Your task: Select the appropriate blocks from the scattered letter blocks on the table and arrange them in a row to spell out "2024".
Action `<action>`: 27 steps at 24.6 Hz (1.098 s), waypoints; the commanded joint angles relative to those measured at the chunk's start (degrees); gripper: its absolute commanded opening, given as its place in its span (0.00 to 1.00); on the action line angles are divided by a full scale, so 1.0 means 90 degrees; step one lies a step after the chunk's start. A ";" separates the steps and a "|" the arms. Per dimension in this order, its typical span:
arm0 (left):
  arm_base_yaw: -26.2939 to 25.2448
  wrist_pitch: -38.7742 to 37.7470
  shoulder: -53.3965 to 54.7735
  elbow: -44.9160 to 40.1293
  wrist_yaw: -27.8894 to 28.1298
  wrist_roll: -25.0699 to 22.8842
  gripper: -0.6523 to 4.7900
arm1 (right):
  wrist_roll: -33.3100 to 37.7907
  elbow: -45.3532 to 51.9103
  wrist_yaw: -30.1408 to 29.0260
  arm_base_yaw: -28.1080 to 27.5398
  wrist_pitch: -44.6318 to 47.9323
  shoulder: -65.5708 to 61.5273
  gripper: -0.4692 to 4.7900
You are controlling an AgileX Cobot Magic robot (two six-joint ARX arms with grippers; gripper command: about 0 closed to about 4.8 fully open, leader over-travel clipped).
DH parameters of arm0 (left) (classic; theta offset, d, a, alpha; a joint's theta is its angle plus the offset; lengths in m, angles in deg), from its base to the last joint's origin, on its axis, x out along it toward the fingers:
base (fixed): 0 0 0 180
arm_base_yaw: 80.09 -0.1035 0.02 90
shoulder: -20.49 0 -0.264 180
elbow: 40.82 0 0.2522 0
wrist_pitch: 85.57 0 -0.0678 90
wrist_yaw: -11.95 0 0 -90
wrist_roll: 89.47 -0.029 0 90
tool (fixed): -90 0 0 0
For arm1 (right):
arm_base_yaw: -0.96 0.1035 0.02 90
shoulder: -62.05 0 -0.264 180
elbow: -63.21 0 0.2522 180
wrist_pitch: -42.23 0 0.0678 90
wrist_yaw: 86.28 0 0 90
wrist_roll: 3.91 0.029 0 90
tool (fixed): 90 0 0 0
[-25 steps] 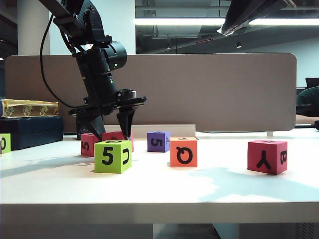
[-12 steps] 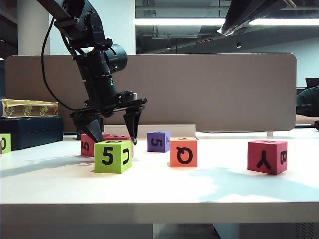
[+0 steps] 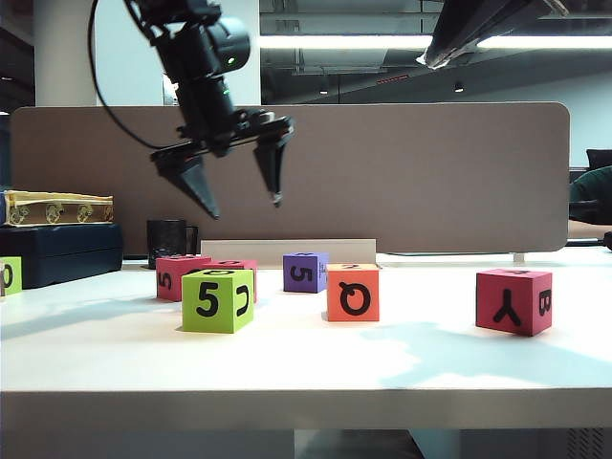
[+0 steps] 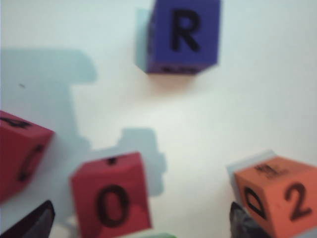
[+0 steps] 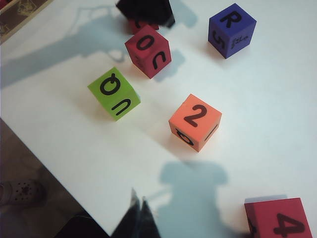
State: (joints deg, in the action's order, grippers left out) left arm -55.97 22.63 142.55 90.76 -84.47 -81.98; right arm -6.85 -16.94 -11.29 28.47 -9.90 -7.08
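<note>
Left gripper (image 3: 242, 191) jaws spread, empty, hanging above pink 0 cube (image 4: 113, 198). Right gripper (image 5: 137, 218) pinched together, near table (image 3: 306, 368) edge, orange 2 cube (image 5: 194, 121) ahead.

Left arm comes down from the upper left of the exterior view, wrist bent. Left gripper (image 3: 241, 191) hangs in the air with fingers pointing down, spread wide, nothing between them. Right gripper (image 5: 137, 218) shows at the top right of the exterior view and in its own wrist view: dark fingertips pressed together, looks empty, though the tips are partly cut off at the frame edge.
</note>
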 commanded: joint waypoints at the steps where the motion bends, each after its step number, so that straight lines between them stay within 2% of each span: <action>1: 0.0376 -0.0119 0.0015 -0.0010 -0.0053 0.0002 0.98 | -0.0032 -0.0027 0.0005 0.0005 0.0119 0.0015 0.08; 4: 0.0668 0.0007 0.0027 -0.0017 -0.0029 0.0032 0.98 | -0.0032 -0.0027 0.0010 0.0005 0.0117 0.0017 0.08; 7: 0.0874 0.0223 0.0027 -0.0019 -0.0029 0.0299 0.98 | -0.0032 -0.0029 0.0053 0.0005 0.0100 0.0022 0.08; 9: 0.1010 0.0355 0.0049 -0.0022 -0.0017 0.0546 0.98 | -0.0032 -0.0032 0.0333 0.0005 0.0070 0.0058 0.08; 19: 0.1367 0.0600 0.0476 -0.0046 -0.0153 0.1372 0.98 | -0.0034 -0.0032 0.0981 -0.0012 -0.0364 0.0362 0.08; 27: 0.1586 0.0760 0.0697 -0.0049 -0.0143 0.1656 0.98 | -0.0032 -0.0032 0.1178 -0.0012 -0.0678 0.0379 0.08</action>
State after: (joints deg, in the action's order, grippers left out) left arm -41.78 29.31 148.75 90.28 -85.45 -68.17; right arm -6.98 -16.99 -0.79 28.32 -16.29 -3.99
